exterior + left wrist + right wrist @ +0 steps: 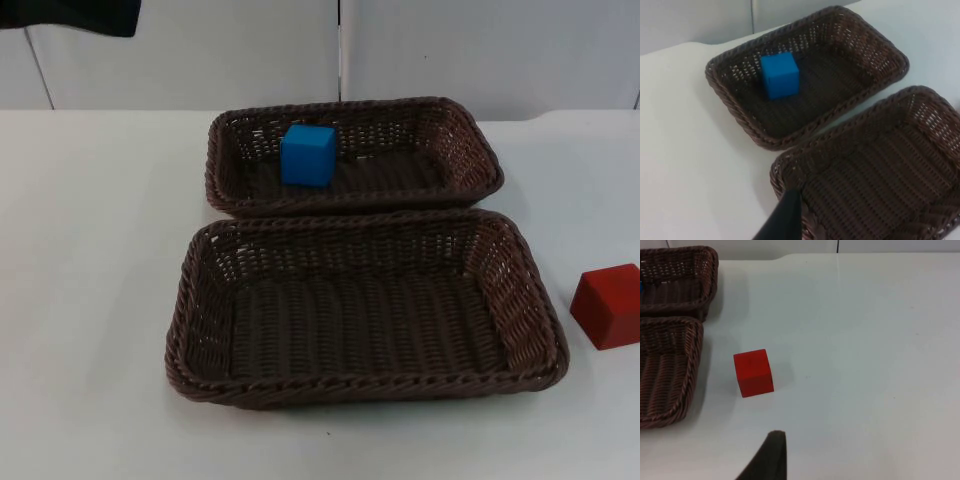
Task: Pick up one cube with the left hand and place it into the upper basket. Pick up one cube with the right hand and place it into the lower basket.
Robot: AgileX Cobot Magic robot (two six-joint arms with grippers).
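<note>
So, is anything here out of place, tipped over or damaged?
Nothing looks damaged or tipped. The blue cube sits in the upper basket; the red cube rests on the table, apart from the lower basket.

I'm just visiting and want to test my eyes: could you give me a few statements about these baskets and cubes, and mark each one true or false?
1. The blue cube lies inside the upper brown wicker basket. True.
2. The red cube lies in the lower brown wicker basket. False: it stands on the white table, to that basket's right.
3. The lower basket holds no cube. True.
4. Both baskets are white plastic. False: both are brown wicker.
</note>
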